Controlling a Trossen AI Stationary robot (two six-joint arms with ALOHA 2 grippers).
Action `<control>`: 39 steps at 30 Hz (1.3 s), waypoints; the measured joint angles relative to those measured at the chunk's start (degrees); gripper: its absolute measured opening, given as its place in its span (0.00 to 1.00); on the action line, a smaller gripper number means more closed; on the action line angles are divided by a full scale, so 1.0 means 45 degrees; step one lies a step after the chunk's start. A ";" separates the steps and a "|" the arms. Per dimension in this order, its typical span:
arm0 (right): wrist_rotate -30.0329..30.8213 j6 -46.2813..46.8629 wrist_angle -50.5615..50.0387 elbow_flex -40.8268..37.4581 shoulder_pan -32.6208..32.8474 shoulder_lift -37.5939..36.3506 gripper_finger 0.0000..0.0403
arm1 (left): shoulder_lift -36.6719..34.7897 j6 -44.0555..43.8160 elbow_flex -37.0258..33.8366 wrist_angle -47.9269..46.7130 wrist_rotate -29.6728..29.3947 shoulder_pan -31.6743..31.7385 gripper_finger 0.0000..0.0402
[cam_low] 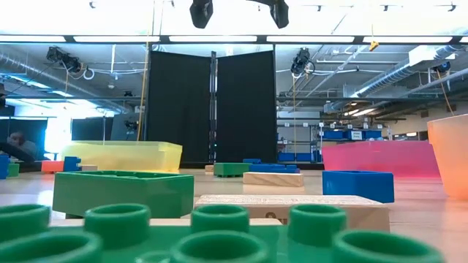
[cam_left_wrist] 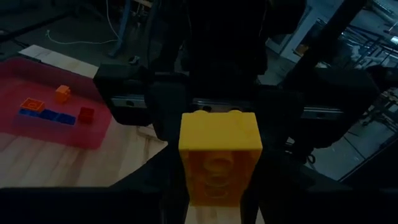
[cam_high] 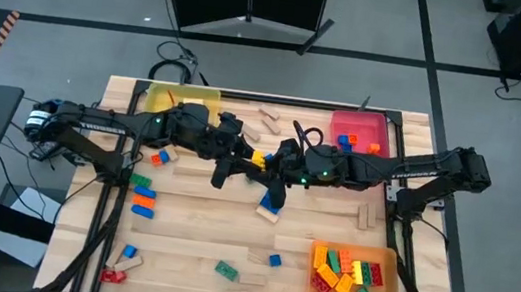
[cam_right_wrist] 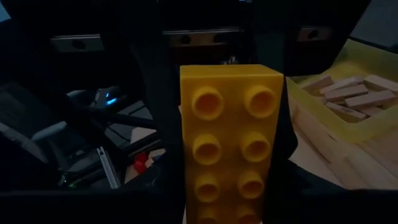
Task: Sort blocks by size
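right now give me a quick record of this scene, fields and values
phase: yellow brick passing between the arms above mid-table
left gripper: at the brick, grip unclear
right gripper: at the brick, grip unclear
yellow tray: far left, wooden blocks inside
red tray: far right, a few bricks
orange tray: near right, many bricks
loose pieces: scattered on the table

both arms (cam_high: 259, 156) block mid-table; front centre boards (cam_high: 197, 249) open.

Both arms extend inward and meet above table centre. The left gripper (cam_high: 257, 158) and right gripper (cam_high: 274, 165) face each other, fingers nearly touching, raised off the surface.
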 joint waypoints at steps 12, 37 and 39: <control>-0.0310 0.1029 -0.2043 -0.0052 0.0053 -0.0073 0.39 | -0.0071 -0.0032 0.0036 0.0288 -0.0214 0.0594 0.46; 0.0230 1.2637 -1.3544 -0.0375 0.7045 -0.2361 0.39 | -0.0053 0.0994 0.0035 -0.0020 -0.0506 0.0920 0.47; 0.0179 1.3723 -1.3502 -0.0707 0.7927 -0.2059 0.39 | -0.0049 0.0560 0.0034 -0.0331 -0.0506 0.0798 0.47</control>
